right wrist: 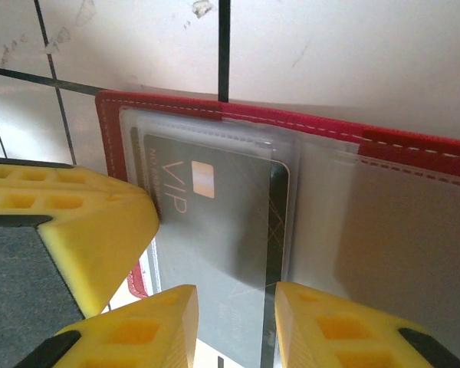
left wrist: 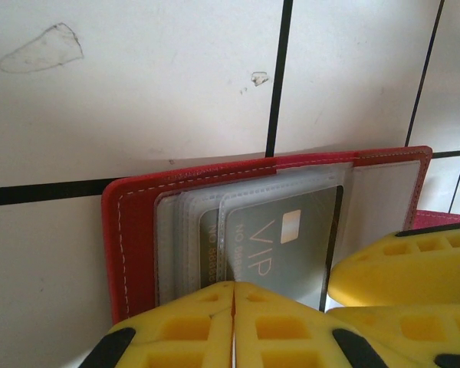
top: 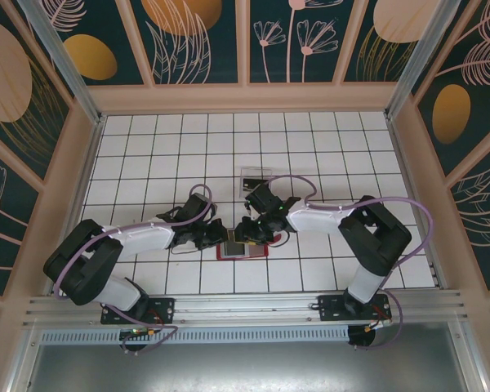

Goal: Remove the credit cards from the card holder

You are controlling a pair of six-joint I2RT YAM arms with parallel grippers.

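One card holder [top: 245,251] overhead, VIP card [left wrist: 291,245] close-up

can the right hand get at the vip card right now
Probably yes: the card lies in the open wallet under a clear pocket, its near end inside the open right hand; the shut left hand sits to one side.

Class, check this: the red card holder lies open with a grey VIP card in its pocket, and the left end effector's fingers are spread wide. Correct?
No: the left wrist view shows the left end effector shut, fingers pressed together. The red card holder lies open with the grey VIP card in its pocket.
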